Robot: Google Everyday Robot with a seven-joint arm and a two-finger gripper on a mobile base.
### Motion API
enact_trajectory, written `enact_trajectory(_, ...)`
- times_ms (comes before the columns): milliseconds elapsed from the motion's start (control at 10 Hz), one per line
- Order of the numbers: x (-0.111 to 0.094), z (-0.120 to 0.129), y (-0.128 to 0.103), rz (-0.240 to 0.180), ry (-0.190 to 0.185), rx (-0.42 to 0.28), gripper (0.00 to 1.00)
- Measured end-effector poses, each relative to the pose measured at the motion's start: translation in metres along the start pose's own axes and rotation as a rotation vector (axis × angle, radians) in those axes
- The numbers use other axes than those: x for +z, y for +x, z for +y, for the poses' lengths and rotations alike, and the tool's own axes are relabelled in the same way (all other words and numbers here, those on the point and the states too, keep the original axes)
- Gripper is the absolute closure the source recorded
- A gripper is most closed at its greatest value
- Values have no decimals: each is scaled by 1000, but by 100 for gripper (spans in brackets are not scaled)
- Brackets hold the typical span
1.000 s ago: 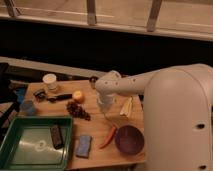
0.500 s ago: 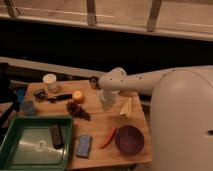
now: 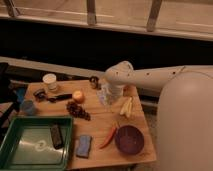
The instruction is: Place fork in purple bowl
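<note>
Closest in, the purple bowl (image 3: 129,139) sits at the front right corner of the surface (image 3: 98,125) and looks empty, same as half a second back. Right beside the bowl on its left is a red pepper (image 3: 108,137). Further left of the bowl are a blue sponge (image 3: 84,146) and a green tray (image 3: 20,131). Straight behind the bowl lie some yellow banana pieces (image 3: 126,106).

Behind the bowl and a bit left, the gripper (image 3: 107,96) hangs over the middle of the surface. It's shut, but honestly I can't tell whether it's holding anything. I can't pick out the fork for sure either; the pale blur under the gripper might be it, no promises.

What changed: the arm (image 3: 150,77) has lifted the gripper and shifted it a little. Nothing on the surface moved. My read is that the fork isn't delivered yet and the carry over to the bowl is still to come.
</note>
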Motion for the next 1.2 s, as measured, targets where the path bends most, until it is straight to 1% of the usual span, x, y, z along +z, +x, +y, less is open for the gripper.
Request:
enact_trajectory(100,-13,-10,-4,-11,3,24,100)
enact_trajectory(200,-28,-22,-10,-31,6,55,100)
enact_trajectory(300,-36,-31,-12,-41,10,76,100)
enact_trajectory(500,-45,-43,-13,-56,7,109,100)
enact_trajectory(800,-59,-62,-12,-78,-9,157,100)
enact_trajectory(1000,-66,-70,-11,-83,-19,172,100)
enact_trajectory(1200,-76,-78,-9,-89,-42,186,100)
